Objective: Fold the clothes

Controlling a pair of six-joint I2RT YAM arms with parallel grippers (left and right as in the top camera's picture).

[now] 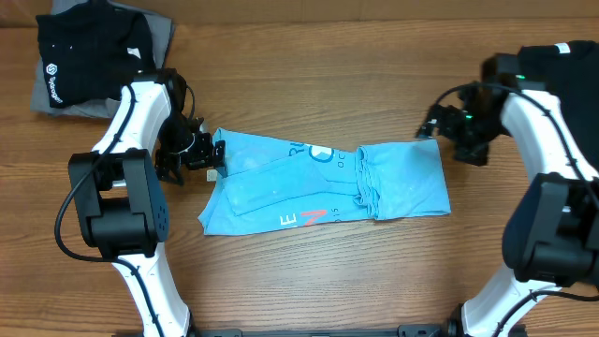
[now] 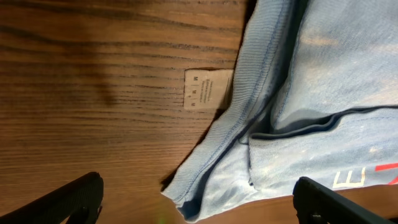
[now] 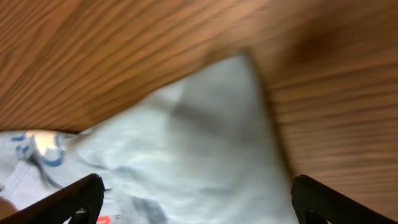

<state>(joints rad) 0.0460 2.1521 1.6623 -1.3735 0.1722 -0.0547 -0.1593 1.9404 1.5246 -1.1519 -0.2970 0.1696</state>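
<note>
Wood-grain surface (image 1: pixel 309 281) carries a light blue T-shirt (image 1: pixel 281 187), folded into a long band lying left to right at its middle, with red-and-white lettering (image 1: pixel 309 218) along the near edge. Left jaws stand spread at the shirt's left end, near its white label (image 2: pixel 207 88), pinching nothing. Right jaws stand spread above the shirt's far right corner, empty. Far left, a black shirt (image 1: pixel 89 51) lies on a grey one (image 1: pixel 161 33).

White arm shells (image 1: pixel 140 103), black joint housings (image 1: pixel 126 201) and cables (image 1: pixel 60 225), black left tool (image 1: pixel 217 159) (green light (image 1: pixel 465 114) on right wrist (image 1: pixel 471 131)).
</note>
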